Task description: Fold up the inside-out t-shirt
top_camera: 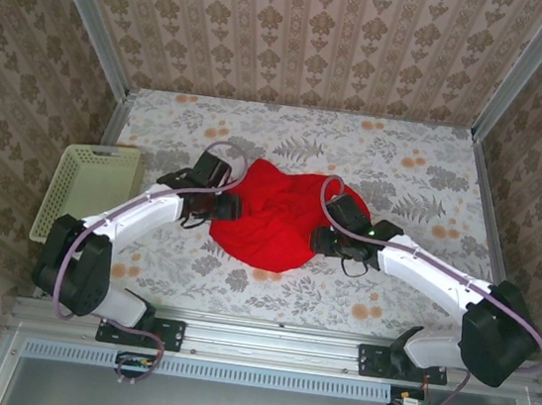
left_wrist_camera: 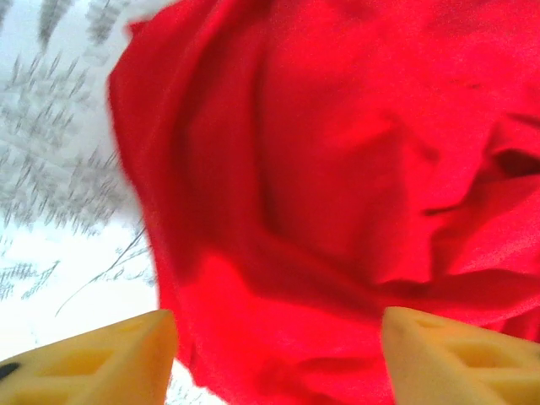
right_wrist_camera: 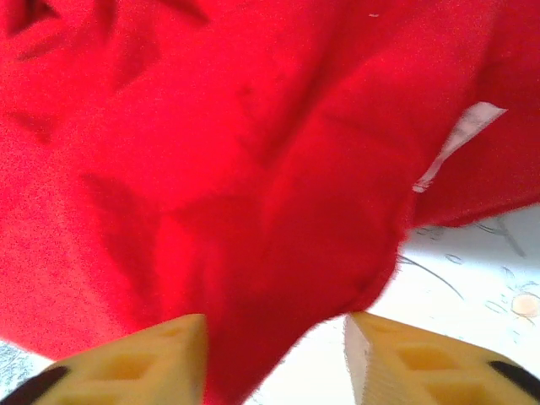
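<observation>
The pale yellow-green basket (top_camera: 83, 188) sat at the left edge of the tabletop (top_camera: 406, 160), well apart from the cloth. The L arm (top_camera: 139, 215) reached in from the near-left corner twd the mid of the tabletop. The L gripper (top_camera: 223, 201) was at the left edge of the red t-shirt (top_camera: 279, 219). In the left wrist view the L gripper (left_wrist_camera: 278, 346) had its jaws wide apart & held nothing. One yellow finger (left_wrist_camera: 118, 359) was over bare tabletop just beside the cloth, and the other was over the red folds (left_wrist_camera: 337, 169). The t-shirt lay in a rumpled round heap in the mid of the tabletop, a bit nearer the near edge, btwn the 2 grippers. The R gripper (top_camera: 332, 236) was at the right edge of the heap. In the right wrist view the R gripper (right_wrist_camera: 274, 354) had its jaws apart too, not as wide, w/ a loose flap of red cloth (right_wrist_camera: 253, 211) hanging btwn them, not pinched. A small pale strip (right_wrist_camera: 460, 135) showed on the cloth; couldn't tell what it was. The R arm (top_camera: 431, 274) came from the near-right corner.
</observation>
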Controlling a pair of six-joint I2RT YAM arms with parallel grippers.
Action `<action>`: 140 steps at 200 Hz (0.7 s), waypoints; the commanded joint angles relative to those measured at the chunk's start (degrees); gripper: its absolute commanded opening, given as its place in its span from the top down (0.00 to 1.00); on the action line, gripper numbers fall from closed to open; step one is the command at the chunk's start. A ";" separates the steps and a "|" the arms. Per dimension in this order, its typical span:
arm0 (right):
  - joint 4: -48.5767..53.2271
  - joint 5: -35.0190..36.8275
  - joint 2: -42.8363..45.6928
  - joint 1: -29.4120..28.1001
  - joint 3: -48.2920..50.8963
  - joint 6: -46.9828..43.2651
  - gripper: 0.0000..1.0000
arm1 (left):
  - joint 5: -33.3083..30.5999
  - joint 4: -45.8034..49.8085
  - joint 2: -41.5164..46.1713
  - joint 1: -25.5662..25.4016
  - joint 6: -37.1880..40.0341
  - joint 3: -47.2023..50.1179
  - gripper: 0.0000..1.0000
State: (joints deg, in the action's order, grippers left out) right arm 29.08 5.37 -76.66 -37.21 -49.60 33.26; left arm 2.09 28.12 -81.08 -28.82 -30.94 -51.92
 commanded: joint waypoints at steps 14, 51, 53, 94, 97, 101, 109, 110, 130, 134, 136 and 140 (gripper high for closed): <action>6.77 7.92 -1.72 1.29 -10.84 -7.96 0.38 | 0.03 -1.79 7.15 2.37 -3.32 5.43 0.25; 4.91 1.87 -14.29 1.44 -22.32 -11.54 0.35 | 4.48 -7.54 9.67 4.60 -9.49 12.32 0.24; 4.79 1.58 -15.14 1.42 -23.02 -11.54 0.35 | 4.74 -7.79 9.74 4.57 -9.84 12.71 0.24; 4.80 -3.31 -30.84 1.18 -38.25 -13.42 0.34 | 4.66 -10.92 11.66 1.16 -15.56 18.09 0.25; 4.84 -3.57 -31.91 1.18 -39.28 -13.54 0.33 | 4.69 -11.27 11.77 0.97 -15.74 18.35 0.25; 4.99 -3.84 -33.26 1.12 -40.67 -13.72 0.33 | 4.55 -11.51 11.94 0.71 -15.81 18.70 0.25; 5.57 -4.19 -35.81 1.02 -43.52 -14.07 0.32 | 4.26 -11.58 12.21 0.38 -16.36 19.23 0.25; 5.60 -4.21 -36.22 1.01 -43.85 -14.13 0.32 | 4.21 -11.63 12.28 0.36 -16.44 19.27 0.25; 7.06 -3.85 -42.40 0.91 -49.78 -14.66 0.28 | 4.50 -13.49 12.32 -0.09 -17.21 20.53 0.25; 7.54 -3.38 -43.61 0.91 -51.05 -14.68 0.28 | 4.46 -13.57 12.19 -0.16 -17.31 20.62 0.25; 7.85 -2.94 -44.24 0.91 -51.58 -14.72 0.28 | 4.45 -13.65 12.11 -0.18 -17.38 20.63 0.25; 8.47 -2.35 -45.48 0.91 -52.86 -14.80 0.28 | 4.46 -13.74 11.92 -0.23 -17.41 20.68 0.25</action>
State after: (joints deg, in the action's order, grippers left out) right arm 33.56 2.68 -116.71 -35.94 -95.94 20.25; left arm 6.26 17.10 -69.71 -28.60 -45.56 -32.25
